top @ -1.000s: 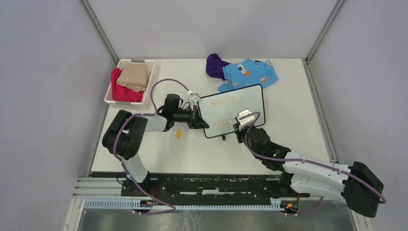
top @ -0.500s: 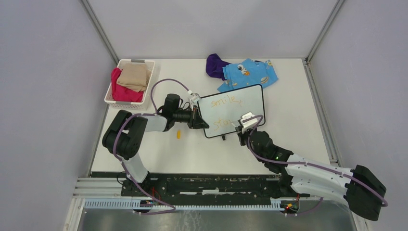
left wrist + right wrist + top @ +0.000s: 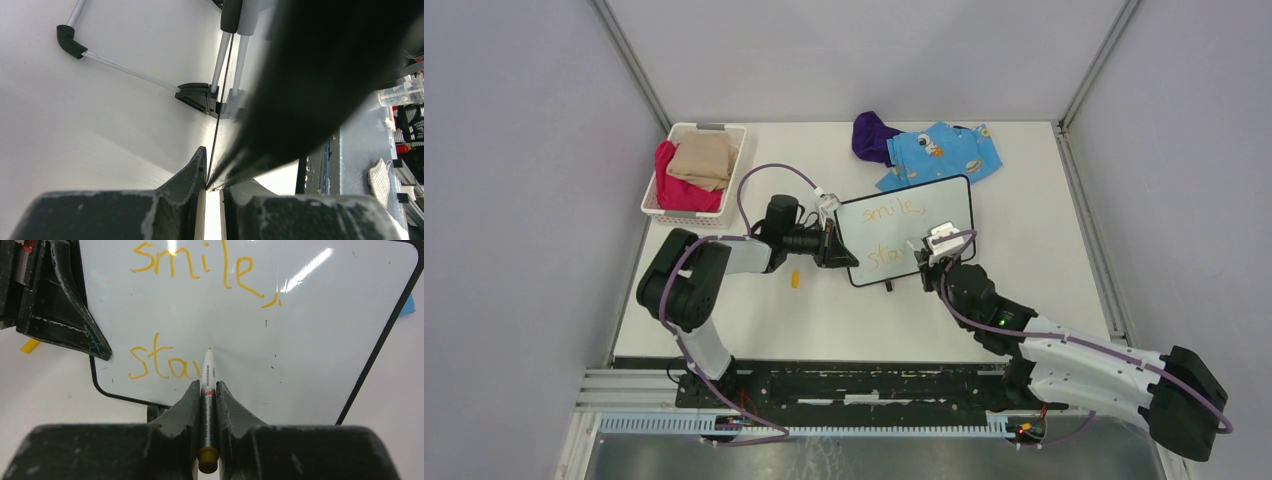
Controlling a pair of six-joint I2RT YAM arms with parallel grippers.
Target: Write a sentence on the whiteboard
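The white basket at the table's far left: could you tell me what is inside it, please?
A tan cloth lies on a red cloth; anything beneath them is covered.

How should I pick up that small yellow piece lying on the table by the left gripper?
Come straight down and pinch the small yellow piece across its narrow middle: it lies flat on the table, long axis roughly near-to-far. The left gripper holds the whiteboard, the right gripper the marker.
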